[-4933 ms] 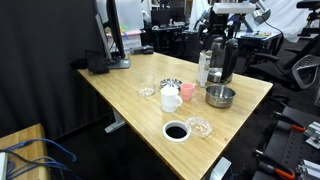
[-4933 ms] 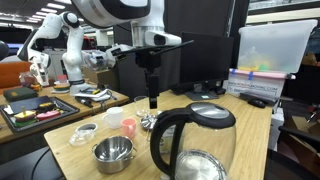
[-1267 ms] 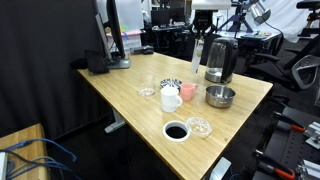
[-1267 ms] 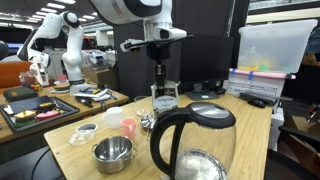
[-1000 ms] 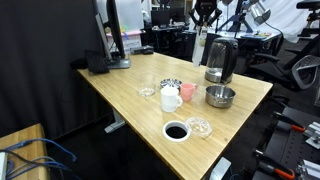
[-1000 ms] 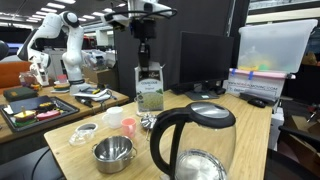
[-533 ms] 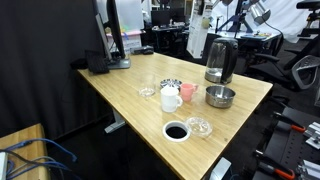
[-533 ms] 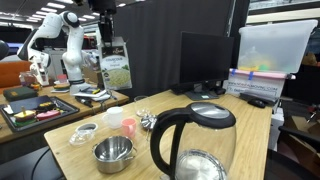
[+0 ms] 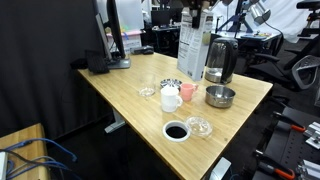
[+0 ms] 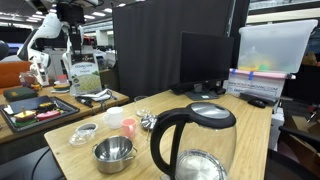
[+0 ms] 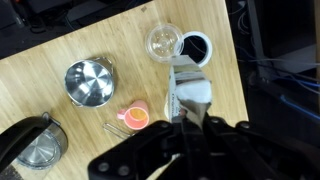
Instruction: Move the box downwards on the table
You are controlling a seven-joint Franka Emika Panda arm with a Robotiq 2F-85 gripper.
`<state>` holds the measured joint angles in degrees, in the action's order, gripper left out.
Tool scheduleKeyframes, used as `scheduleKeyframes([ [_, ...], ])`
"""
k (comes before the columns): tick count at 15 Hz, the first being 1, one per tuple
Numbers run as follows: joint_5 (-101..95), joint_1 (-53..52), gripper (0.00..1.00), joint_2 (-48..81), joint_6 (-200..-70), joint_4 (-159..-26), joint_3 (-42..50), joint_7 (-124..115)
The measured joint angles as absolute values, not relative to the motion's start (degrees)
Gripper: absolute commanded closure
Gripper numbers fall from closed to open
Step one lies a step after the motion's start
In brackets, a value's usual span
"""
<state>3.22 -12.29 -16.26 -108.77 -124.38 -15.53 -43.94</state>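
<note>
Box (image 9: 191,55) upright, long axis vertical, gripped by jaws above table (image 9: 120,95)

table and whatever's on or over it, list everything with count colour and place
table: 1, light wood, carries all but the box
box: 1, whitish-grey, held in the air beside the kettle
kettle: 1, dark steel and glass, at the table's far end
steel bowl: 1, silver, in front of the kettle
white mug: 1, white, mid-table
pink mug: 1, pink, next to the white mug
glass dishes: 2, clear, one by the dark hole, one beyond the white mug
dark hole in the table: 1, white rim, near edge
monitor: 1, black, on the table
gripper: 1, black, shut on the box's top
</note>
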Motion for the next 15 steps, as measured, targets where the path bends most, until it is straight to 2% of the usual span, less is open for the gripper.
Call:
scheduleKeyframes([
  [10,8.34,-15.15,0.99,-9.35,-119.92,-122.97,-21.35,-50.86],
  [15,0.52,-15.14,0.99,-1.18,-131.38,-122.87,-21.44,-59.82],
])
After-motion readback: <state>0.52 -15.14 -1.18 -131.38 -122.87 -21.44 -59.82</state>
